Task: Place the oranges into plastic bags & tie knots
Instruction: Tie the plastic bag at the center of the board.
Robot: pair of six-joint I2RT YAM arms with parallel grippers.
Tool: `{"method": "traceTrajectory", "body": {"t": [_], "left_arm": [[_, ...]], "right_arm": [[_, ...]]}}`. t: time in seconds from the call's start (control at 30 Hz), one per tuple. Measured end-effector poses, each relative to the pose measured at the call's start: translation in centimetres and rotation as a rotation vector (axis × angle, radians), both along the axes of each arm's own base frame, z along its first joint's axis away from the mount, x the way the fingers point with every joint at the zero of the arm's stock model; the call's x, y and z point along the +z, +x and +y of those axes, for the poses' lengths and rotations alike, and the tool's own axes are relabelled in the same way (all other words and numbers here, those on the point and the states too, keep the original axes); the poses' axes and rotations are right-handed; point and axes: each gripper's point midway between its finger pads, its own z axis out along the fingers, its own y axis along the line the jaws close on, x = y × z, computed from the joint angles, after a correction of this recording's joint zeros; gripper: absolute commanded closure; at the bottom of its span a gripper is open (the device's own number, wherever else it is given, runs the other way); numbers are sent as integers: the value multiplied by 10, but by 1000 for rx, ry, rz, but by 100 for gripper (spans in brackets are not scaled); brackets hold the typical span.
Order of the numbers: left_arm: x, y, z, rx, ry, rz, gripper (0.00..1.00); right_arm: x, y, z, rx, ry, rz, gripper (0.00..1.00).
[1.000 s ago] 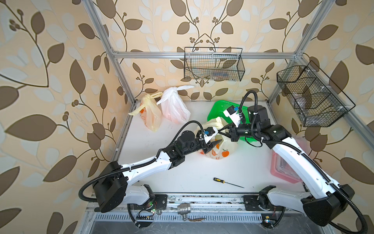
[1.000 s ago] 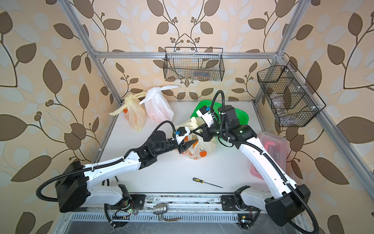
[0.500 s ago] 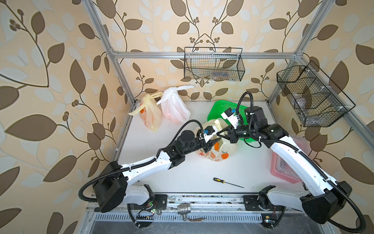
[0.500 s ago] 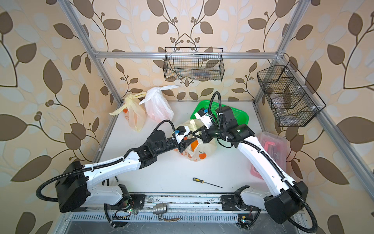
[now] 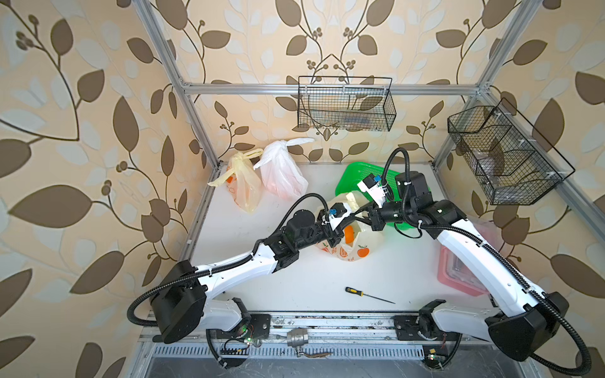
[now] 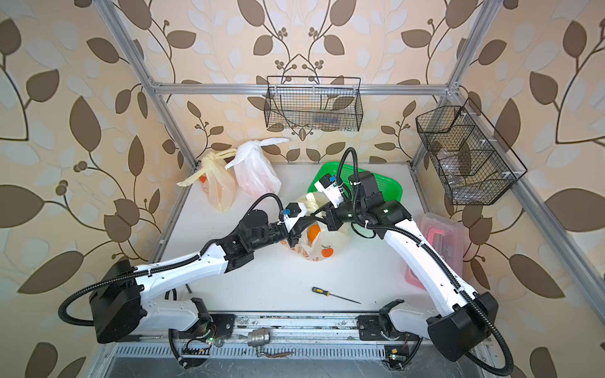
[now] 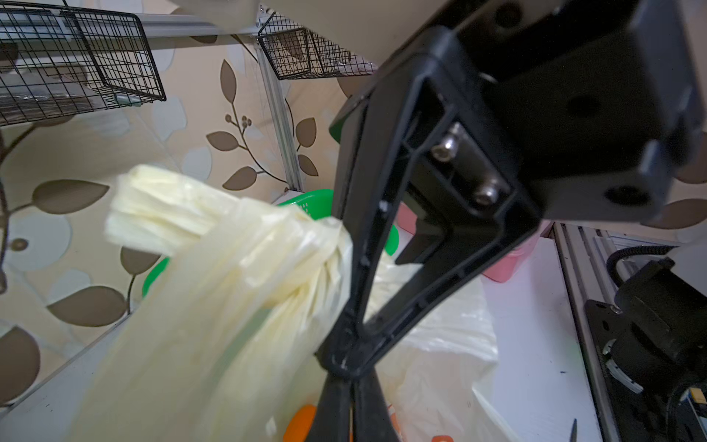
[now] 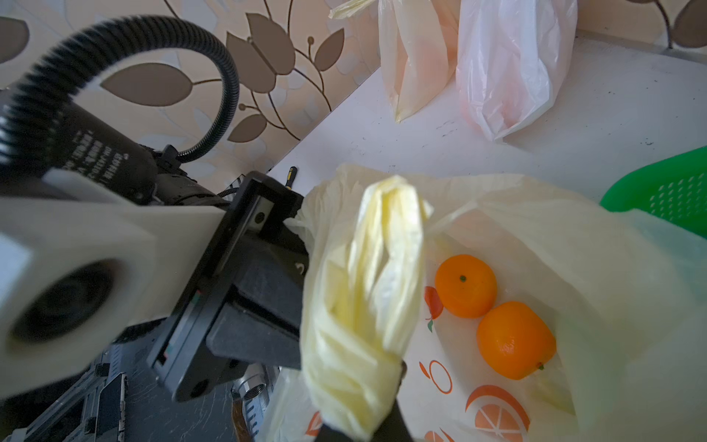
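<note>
**Obs.** The thin pale yellow plastic bag with orange fruit prints sits mid-table, mouth open, not yet knotted. Two small round bright oranges lie inside it in the right wrist view.

The bag's pale yellow bunched handle strap rises from the right gripper, whose jaws are pinched on the strap's lower end. The left gripper has its jaws pressed fully together. Its tips meet the right gripper's tip just above the bag mouth. I cannot tell whether any film is caught between them.

**Step in hand (judgement).** Bringing the handles together for the knot.

**Notes for doing it well:**
- Confirm the left jaws really hold plastic before the right lets go, or the strap will flop back into the bag.
- Keep both straps taut and draw them up and apart, so the loop closes above the fruit and not around it.
- Pull slowly. The film is thin and likely to stretch or tear at the pinch.
- Leave the bag's base resting on the table so the oranges cannot roll out of the mouth.

**Surroundings.**
- A rigid green mesh basket sits just behind the bag.
- A translucent white bag and a second pale yellow bag stand side by side in the far corner, well apart from the work. Each is topped by a knot.
- A yellow-handled screwdriver lies on the white table near the front edge.
</note>
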Motion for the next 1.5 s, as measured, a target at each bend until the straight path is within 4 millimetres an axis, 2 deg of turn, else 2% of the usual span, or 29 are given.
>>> {"method": "traceTrajectory", "body": {"t": [0.07, 0.17, 0.5, 0.73, 1.1, 1.2, 1.33, 1.43, 1.47, 1.5], "left_arm": [[0, 0, 0, -2, -1, -2, 100], [3, 0, 0, -2, -8, -9, 100], [6, -1, 0, -1, -13, -17, 100], [11, -3, 4, 3, -21, -25, 100], [5, -4, 6, 5, 1, -17, 100], [3, -4, 6, 6, 9, -23, 100], [-1, -4, 7, 10, 19, -25, 100], [0, -2, 9, 25, 20, -28, 100], [0, -1, 10, 29, 19, -29, 98], [1, -1, 10, 31, 18, -29, 89]], "right_arm": [[1, 1, 1, -1, 3, -7, 71], [4, 2, 1, -5, 9, -14, 65], [12, 4, -1, -14, 23, -33, 65], [15, 4, -2, -20, 29, -39, 73], [16, 3, -2, -19, 32, -38, 70], [16, 3, -2, -19, 33, -39, 76], [17, 3, -2, -19, 36, -43, 96], [18, 3, -2, -20, 41, -38, 100], [18, 3, -1, -17, 43, -39, 100], [19, 3, -1, -17, 44, -40, 100]]}}
